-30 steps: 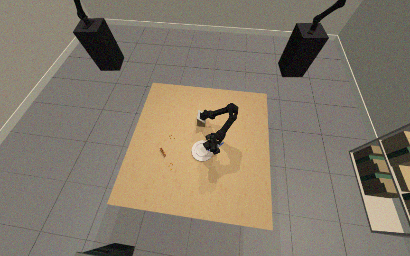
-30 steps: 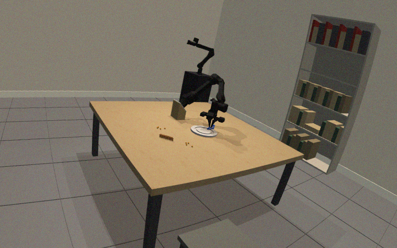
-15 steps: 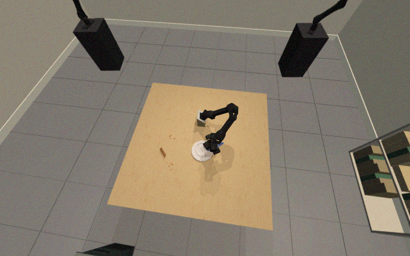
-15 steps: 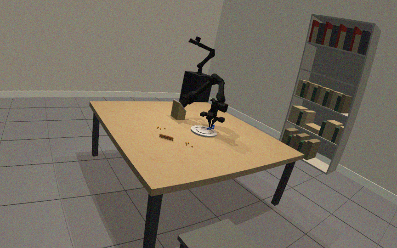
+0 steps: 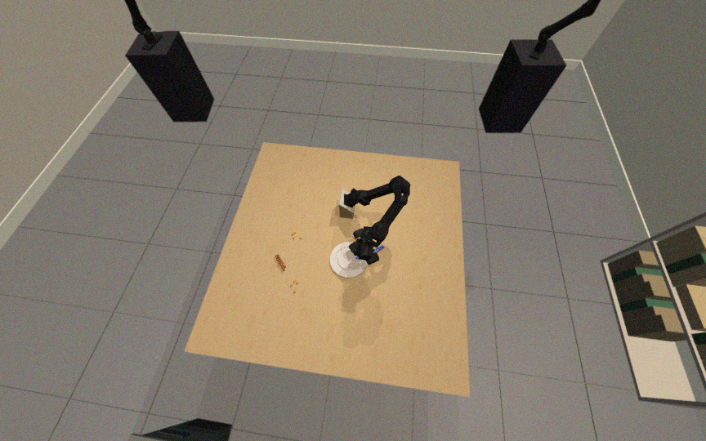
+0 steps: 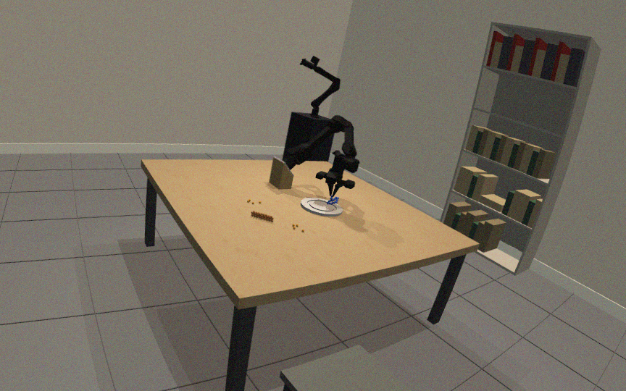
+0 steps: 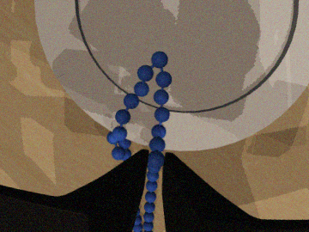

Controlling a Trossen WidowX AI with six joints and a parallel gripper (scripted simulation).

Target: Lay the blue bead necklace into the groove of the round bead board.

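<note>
Blue bead necklace [image 7: 156, 112] pinched in pincer [image 7: 150, 191] over round bead board [image 7: 240, 122].

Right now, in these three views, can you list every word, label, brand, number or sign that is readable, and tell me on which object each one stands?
None: no readable text appears in any view.
The red, dark and tan books on the grey bookshelf show plain spines, no lettering.
The round white bead board, the blue bead necklace, the black parallel-jaw gripper shut on it, and the black boxes carry no markings.
</note>
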